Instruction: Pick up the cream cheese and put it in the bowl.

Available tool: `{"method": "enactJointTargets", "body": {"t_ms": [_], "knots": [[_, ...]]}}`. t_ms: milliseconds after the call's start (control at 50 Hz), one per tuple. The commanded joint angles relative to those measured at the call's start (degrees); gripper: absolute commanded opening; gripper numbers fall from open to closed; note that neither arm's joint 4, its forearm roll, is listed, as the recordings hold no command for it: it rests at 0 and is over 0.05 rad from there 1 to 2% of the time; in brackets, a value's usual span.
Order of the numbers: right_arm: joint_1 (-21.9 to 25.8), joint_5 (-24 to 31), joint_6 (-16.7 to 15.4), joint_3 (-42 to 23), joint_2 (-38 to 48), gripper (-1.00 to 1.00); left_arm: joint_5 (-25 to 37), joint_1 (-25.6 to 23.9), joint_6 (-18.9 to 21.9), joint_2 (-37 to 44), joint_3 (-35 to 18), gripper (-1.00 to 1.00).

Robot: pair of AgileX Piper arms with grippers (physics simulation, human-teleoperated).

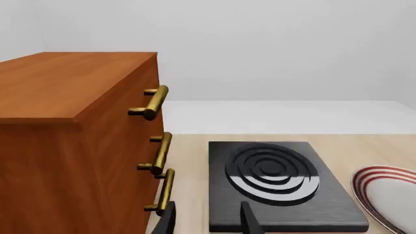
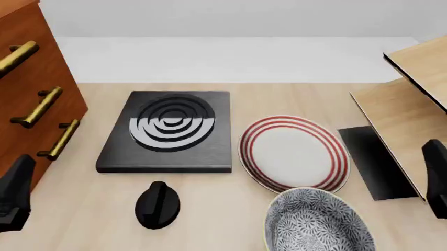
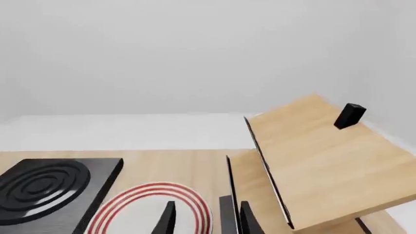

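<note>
Bowl [image 2: 317, 222] just beside striped plate [image 2: 293, 152].

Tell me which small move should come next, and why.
Probably turn the right gripper to search the table: no view shows the cream cheese. It and the left gripper are open and hold nothing; the bowl sits at the near edge.

The left gripper [image 1: 206, 222] sits low at the front view's left edge, its 2 dark fingers [image 1: 250, 220] parted with nothing between them. The right gripper [image 3: 204, 219] sits at the right edge, its fingers [image 3: 166, 220] likewise apart and empty.
</note>
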Motion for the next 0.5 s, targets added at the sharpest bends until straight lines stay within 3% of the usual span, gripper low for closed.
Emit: {"method": "enactJointTargets", "body": {"t_ms": [20,200,260,500], "knots": [[1.0,2.88,-1.17,3.13,-2.32,1.0,-0.07,0.01,0.0,0.26,-0.15,1.0],[4.23,2.94,-2.17,3.1,-1.78,1.0,-0.07,0.0,0.01,0.26,-0.15,1.0],[10.08,4.52,-4.09,1.49,-1.53,1.0,-0.06,0.0,0.0,0.28,-0.15,1.0],[21.54,13.03,-8.54,-6.34,-1.1,1.0,-0.07,0.0,0.01,0.26,-0.15,1.0]]}}
